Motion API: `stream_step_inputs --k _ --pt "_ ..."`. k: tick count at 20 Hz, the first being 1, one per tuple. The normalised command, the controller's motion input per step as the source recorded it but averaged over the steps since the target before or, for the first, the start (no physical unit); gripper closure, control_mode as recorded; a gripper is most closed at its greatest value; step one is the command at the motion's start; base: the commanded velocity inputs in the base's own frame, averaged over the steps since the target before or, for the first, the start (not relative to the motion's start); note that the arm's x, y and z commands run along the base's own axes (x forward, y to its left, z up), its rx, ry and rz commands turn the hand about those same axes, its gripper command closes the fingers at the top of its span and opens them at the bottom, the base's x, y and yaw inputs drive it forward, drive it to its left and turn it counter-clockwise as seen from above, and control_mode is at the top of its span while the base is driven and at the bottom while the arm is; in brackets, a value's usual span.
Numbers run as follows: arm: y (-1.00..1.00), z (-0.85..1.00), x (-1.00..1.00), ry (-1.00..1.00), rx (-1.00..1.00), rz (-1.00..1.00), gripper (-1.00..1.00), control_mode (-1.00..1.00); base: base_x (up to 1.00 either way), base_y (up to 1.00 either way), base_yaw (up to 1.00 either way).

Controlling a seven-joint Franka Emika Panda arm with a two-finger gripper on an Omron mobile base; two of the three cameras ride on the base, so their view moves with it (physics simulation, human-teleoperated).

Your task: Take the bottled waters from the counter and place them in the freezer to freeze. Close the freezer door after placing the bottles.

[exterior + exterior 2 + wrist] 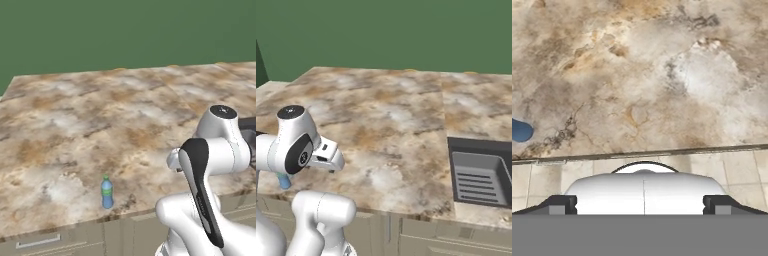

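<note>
One bottled water (107, 192), blue-tinted with a green cap, stands upright near the front edge of the marbled counter (90, 125). From the right base view only a bit of the bottle (283, 181) peeks out below the arm. The hand view catches its blue base (519, 131) at the left edge. My gripper (640, 205) hangs above the counter's front edge, right of the bottle and apart from it, pointing down. Its fingertips (562, 204) stand wide apart, open, with nothing between them. The hand (330, 160) sits low beside the arm's elbow (173, 161). The freezer and its door are out of view.
A dark sink basin (481, 175) is set into the counter at the right. Beige drawers with a silver handle (37, 242) run below the front edge. A green wall (125, 30) backs the counter.
</note>
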Motion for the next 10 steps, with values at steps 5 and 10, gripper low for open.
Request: stream_step_inputs --k 5,10 --pt "0.00 0.00 0.00 0.00 0.00 0.00 -1.00 1.00 -0.15 0.46 -0.10" --pt "0.00 0.00 0.00 0.00 0.00 0.00 -1.00 1.00 -0.22 0.26 0.00"
